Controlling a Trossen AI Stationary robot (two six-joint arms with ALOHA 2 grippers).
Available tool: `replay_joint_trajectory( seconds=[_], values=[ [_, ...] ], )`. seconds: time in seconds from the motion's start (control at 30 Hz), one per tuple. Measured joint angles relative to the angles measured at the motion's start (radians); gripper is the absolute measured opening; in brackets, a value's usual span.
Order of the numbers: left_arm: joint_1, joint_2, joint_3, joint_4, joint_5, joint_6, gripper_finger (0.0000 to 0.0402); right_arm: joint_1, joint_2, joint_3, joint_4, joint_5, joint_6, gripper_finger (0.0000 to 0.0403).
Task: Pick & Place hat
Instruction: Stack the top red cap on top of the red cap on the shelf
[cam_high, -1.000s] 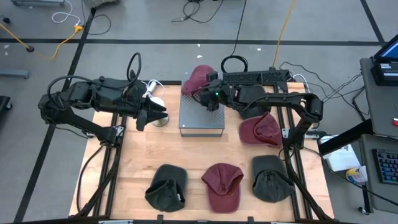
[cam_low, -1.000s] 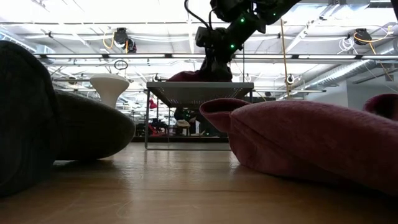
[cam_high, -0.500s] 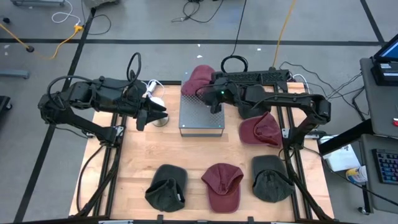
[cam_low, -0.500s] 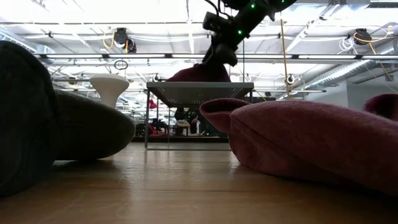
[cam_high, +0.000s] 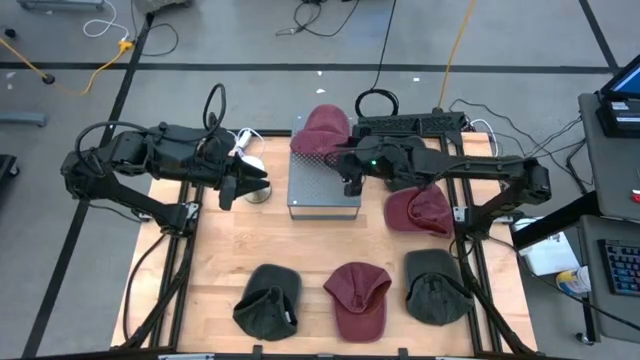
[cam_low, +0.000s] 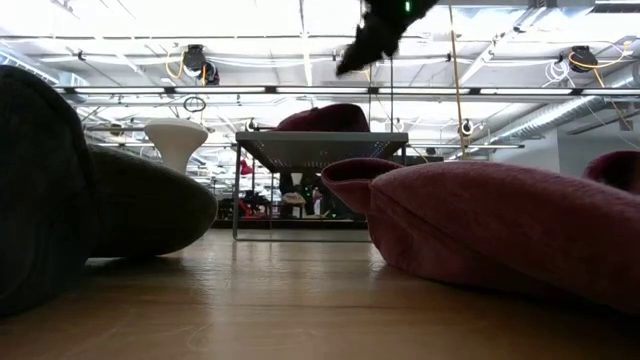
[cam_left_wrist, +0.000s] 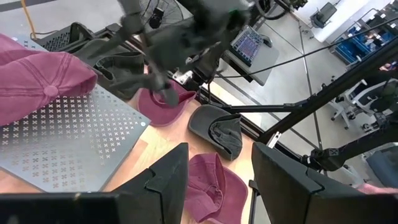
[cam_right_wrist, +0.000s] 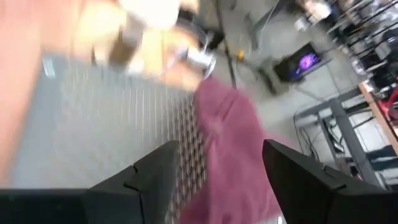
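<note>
- Lying on the far left corner of the grey stand (cam_high: 325, 185): a red hat (cam_high: 322, 132), dome up, partly hanging over the stand's far edge.
- Pointing its long side slanted, from the stand's far left corner toward its right edge, as the high view shows; cannot tell where the brim is.
- Showing in the low view as a red hump (cam_low: 325, 118) sitting on top of the stand (cam_low: 320, 143).
- Hovering above the stand's right side, close to the hat but not touching it: the right gripper (cam_high: 349, 182), fingers apart and holding nothing.
- Reaching in from the right, the right arm stretched long and low across the table's far right part.
- Waiting at the left, just beside the stand's left edge: the left gripper (cam_high: 256, 183), fingers apart and empty, a small white thing (cam_high: 252, 160) close by.
- Leaving most of the stand's holed top bare in front of the hat.
- Lying on the wood table (cam_high: 220, 260): another red hat (cam_high: 420, 209) right of the stand, a dark hat (cam_high: 410, 170) behind it under the right arm.
- Sitting in a row along the near edge: a dark hat (cam_high: 268, 300), a red hat (cam_high: 359, 299), a dark hat (cam_high: 436, 286), with open wood between the row and the stand.
</note>
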Motion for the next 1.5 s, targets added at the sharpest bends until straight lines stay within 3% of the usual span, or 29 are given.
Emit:
replay_joint_trajectory(
  seconds=[0.2, 0.43, 0.63, 0.83, 1.0, 1.1, 1.3, 1.5],
  values=[
    [0.000, 0.000, 0.000, 0.001, -0.001, 0.006, 0.0182, 0.074, -0.056, -0.002, -0.080, 0.075, 0.210, 0.0234],
    [0.000, 0.000, 0.000, 0.001, -0.002, 0.006, 0.0182, 0.170, -0.122, -0.005, -0.288, 0.174, 0.438, 0.0240],
    [0.000, 0.000, 0.000, 0.001, -0.026, -0.009, 0.0182, 0.244, -0.157, -0.002, -0.471, 0.172, 0.668, 0.0241],
    [0.000, 0.000, 0.000, 0.001, -0.029, -0.028, 0.0182, 0.269, -0.167, -0.002, -0.732, -0.051, 0.964, 0.0241],
    [0.000, 0.000, 0.000, 0.001, -0.029, -0.030, 0.0182, 0.285, -0.156, -0.003, -0.893, -0.285, 1.035, 0.0241],
    [0.000, 0.000, 0.000, 0.001, -0.029, -0.030, 0.0182, 0.311, -0.156, -0.003, -0.947, -0.346, 1.034, 0.0240],
    [0.000, 0.000, 0.000, 0.001, -0.029, -0.026, 0.0182, 0.348, -0.156, -0.003, -1.030, -0.345, 1.016, 0.0240],
    [0.000, 0.000, 0.000, 0.001, -0.029, -0.020, 0.0182, 0.414, -0.155, -0.091, -0.993, -0.250, 1.003, 0.0240]
  ],
)
